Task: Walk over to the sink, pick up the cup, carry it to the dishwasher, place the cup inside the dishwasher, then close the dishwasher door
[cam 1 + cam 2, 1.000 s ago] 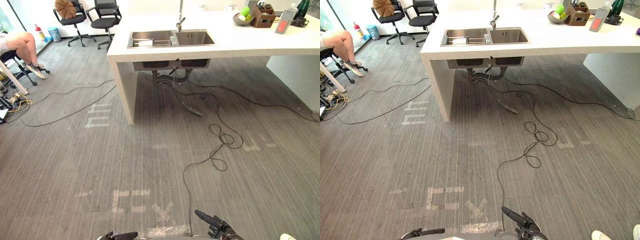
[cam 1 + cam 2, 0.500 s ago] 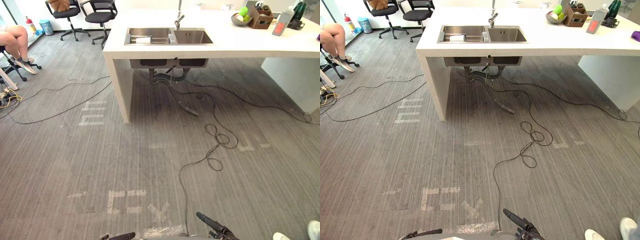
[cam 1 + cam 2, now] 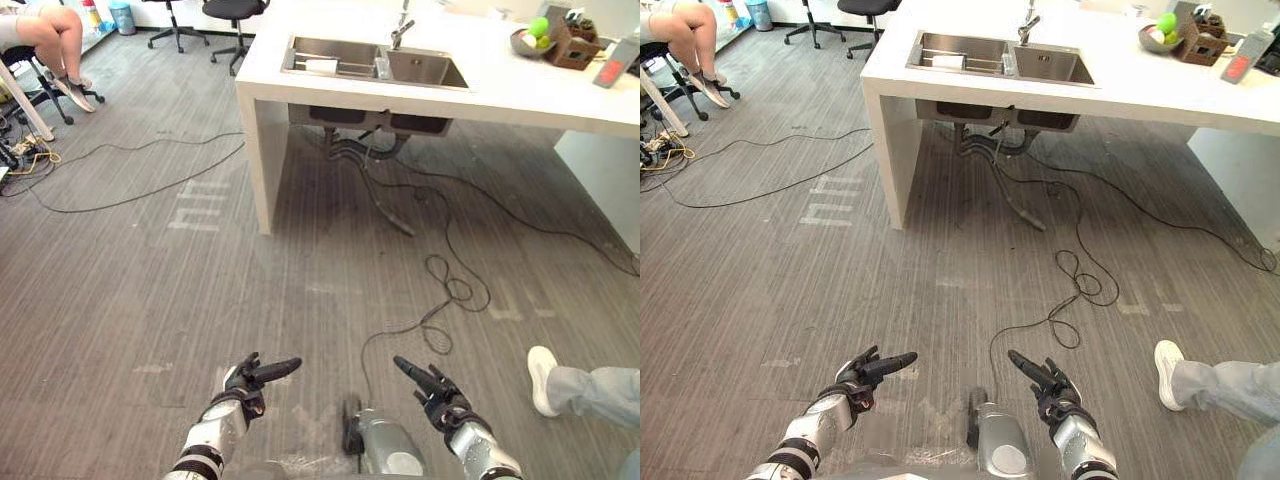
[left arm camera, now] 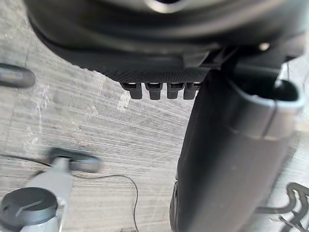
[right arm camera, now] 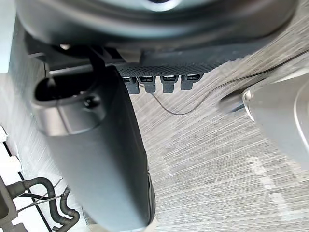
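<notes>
Bright, even light; the white counter (image 3: 520, 95) glares, casting soft shadow on the floor (image 3: 310, 200) beneath.

No legible text anywhere. Pale worn tape marks (image 3: 195, 215) on the grey striped floor (image 3: 110, 300) are bar shapes, no readable letter or number. The fainter pale marks (image 3: 507, 312) further right are the same. The red-labelled grey bottle (image 3: 611, 68) on the white countertop (image 3: 520, 95) has print too small to read.
</notes>
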{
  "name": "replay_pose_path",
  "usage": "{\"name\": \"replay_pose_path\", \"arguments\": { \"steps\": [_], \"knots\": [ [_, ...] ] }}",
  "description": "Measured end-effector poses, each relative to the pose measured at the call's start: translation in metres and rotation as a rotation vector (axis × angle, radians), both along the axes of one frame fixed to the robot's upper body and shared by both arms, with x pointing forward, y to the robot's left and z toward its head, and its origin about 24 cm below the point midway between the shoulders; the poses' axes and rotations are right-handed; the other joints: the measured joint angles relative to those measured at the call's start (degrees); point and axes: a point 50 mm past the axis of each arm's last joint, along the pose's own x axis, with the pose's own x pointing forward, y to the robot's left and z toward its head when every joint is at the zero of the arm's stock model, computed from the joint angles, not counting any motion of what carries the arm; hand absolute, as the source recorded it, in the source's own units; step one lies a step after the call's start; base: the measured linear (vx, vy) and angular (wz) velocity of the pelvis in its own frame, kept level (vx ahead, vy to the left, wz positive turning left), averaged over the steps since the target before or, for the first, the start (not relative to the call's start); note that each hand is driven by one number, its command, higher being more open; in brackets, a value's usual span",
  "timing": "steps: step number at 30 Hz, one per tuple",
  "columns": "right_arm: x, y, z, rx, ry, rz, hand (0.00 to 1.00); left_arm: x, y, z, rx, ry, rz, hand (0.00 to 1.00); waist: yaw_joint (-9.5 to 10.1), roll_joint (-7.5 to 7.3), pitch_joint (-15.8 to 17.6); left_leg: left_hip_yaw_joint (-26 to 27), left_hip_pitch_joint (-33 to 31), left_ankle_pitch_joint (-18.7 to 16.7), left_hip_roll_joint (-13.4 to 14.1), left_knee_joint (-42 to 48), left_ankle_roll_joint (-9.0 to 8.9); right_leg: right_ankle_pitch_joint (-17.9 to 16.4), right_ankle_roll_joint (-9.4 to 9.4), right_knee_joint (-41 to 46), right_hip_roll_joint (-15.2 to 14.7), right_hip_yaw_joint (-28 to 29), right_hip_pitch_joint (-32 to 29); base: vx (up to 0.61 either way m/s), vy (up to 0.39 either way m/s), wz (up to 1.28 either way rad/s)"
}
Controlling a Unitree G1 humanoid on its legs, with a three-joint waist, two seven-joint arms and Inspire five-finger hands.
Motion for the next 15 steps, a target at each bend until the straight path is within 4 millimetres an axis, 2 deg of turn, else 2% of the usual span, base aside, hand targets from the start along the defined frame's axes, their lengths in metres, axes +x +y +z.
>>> {"name": "replay_pose_path", "arguments": {
  "steps": [1,2,3,4,5,6,7,8,9,10,11,13,14,15],
  "knots": [
    [-0.003,-0.001,-0.002,0.004,0.02,-0.01,1.0,-0.002,-0.002,-0.002,-0.004,0.017,0.001,1.0,-0.08,1.12,0.1,-0.5,0.5,-2.0,1.4,0.1,-0.49,1.3,-0.37,4.0,0.8,-0.8,-1.5,0.29,-0.283,0.13],
    [-0.005,0.0,-0.003,0.009,0.031,-0.01,1.0,-0.002,-0.002,-0.002,-0.004,0.019,0.004,1.0,-0.13,1.6,-0.1,-0.6,0.5,-2.8,2.1,0.0,-0.64,0.8,-1.07,6.6,1.2,-1.2,-3.0,0.27,-0.287,0.13],
    [-0.01,0.001,-0.006,0.019,0.055,-0.01,1.0,-0.003,-0.001,-0.003,-0.012,0.023,0.024,1.0,-0.17,2.45,-0.4,-1.3,0.6,-3.9,3.7,-0.6,-0.59,-1.3,-4.17,10.9,1.6,-3.2,-5.2,0.31,-0.296,0.21],
    [-0.019,0.0,-0.01,0.026,0.085,-0.021,1.0,-0.006,-0.002,-0.006,-0.02,0.041,0.037,1.0,-0.55,3.58,-1.2,-1.8,1.1,-4.6,5.6,-2.1,0.28,-4.2,-7.22,14.0,2.5,-5.3,-6.5,0.44,-0.371,0.33],
    [-0.025,-0.002,-0.013,0.034,0.111,-0.043,1.0,-0.01,-0.004,-0.009,-0.033,0.058,0.051,1.0,-0.84,4.47,-1.8,-2.1,1.3,-4.1,6.6,-1.5,0.53,-6.4,-10.65,15.1,3.5,-6.4,-6.7,0.51,-0.372,0.27],
    [-0.032,-0.004,-0.017,0.038,0.144,-0.069,1.0,-0.015,-0.007,-0.013,-0.05,0.077,0.067,1.0,-0.84,4.71,-2.0,-1.4,-1.2,-2.5,7.4,6.0,-2.22,-8.7,-12.97,16.5,4.0,-6.7,-6.4,0.46,-0.315,0.12],
    [-0.034,-0.005,-0.018,0.038,0.151,-0.075,1.0,-0.018,-0.009,-0.015,-0.059,0.09,0.073,1.0,-0.97,4.79,-2.0,-0.8,-3.1,-1.1,7.8,10.7,-3.89,-9.6,-13.24,16.8,4.2,-6.7,-5.8,0.46,-0.3,0.0],
    [-0.036,-0.008,-0.018,0.034,0.153,-0.08,1.0,-0.024,-0.015,-0.019,-0.079,0.104,0.088,1.0,-1.23,5.16,-2.2,0.1,-7.6,3.2,9.1,22.2,-6.76,-11.2,-13.54,16.2,4.7,-6.7,-3.7,0.37,-0.227,-0.02],
    [-0.038,-0.01,-0.018,0.023,0.158,-0.065,1.0,-0.028,-0.018,-0.021,-0.097,0.1,0.111,1.0,-1.42,5.86,-2.6,1.1,-12.2,4.7,11.1,32.5,-6.96,-11.6,-13.71,14.5,5.8,-6.6,-1.6,0.45,-0.239,-0.1],
    [-0.041,-0.011,-0.019,0.019,0.164,-0.05,1.0,-0.031,-0.021,-0.022,-0.108,0.096,0.135,1.0,-1.35,6.52,-2.9,2.3,-15.9,4.5,13.1,42.1,-6.59,-11.6,-13.81,12.1,7.2,-6.5,1.2,0.45,-0.195,-0.18],
    [-0.044,-0.011,-0.02,0.009,0.172,-0.016,1.0,-0.032,-0.021,-0.021,-0.122,0.081,0.171,1.0,-1.25,6.5,-2.8,3.6,-19.4,4.0,14.0,49.5,-5.77,-11.5,-13.93,8.9,8.3,-6.2,5.5,0.45,-0.178,-0.17],
    [-0.045,-0.015,-0.02,-0.007,0.176,0.01,1.0,-0.03,-0.021,-0.017,-0.136,0.045,0.196,1.0,-0.8,6.55,-2.8,4.4,-22.7,3.7,12.9,50.9,-5.34,-11.1,-14.71,4.9,9.0,-5.4,10.2,0.41,-0.122,-0.22],
    [-0.043,-0.019,-0.019,-0.02,0.165,0.02,1.0,-0.024,-0.02,-0.009,-0.144,-0.02,0.213,1.0,0.55,6.48,-2.7,4.6,-26.4,3.7,10.0,46.2,-5.32,-10.8,-15.1,1.3,9.4,-4.1,14.1,0.36,-0.091,-0.34],
    [-0.042,-0.019,-0.018,-0.024,0.16,0.029,1.0,-0.022,-0.019,-0.006,-0.145,-0.044,0.221,1.0,0.9,6.46,-2.7,4.8,-27.8,3.7,8.9,43.5,-5.28,-10.8,-15.12,0.2,9.5,-3.6,15.4,0.4,-0.073,-0.45]
  ]
}}
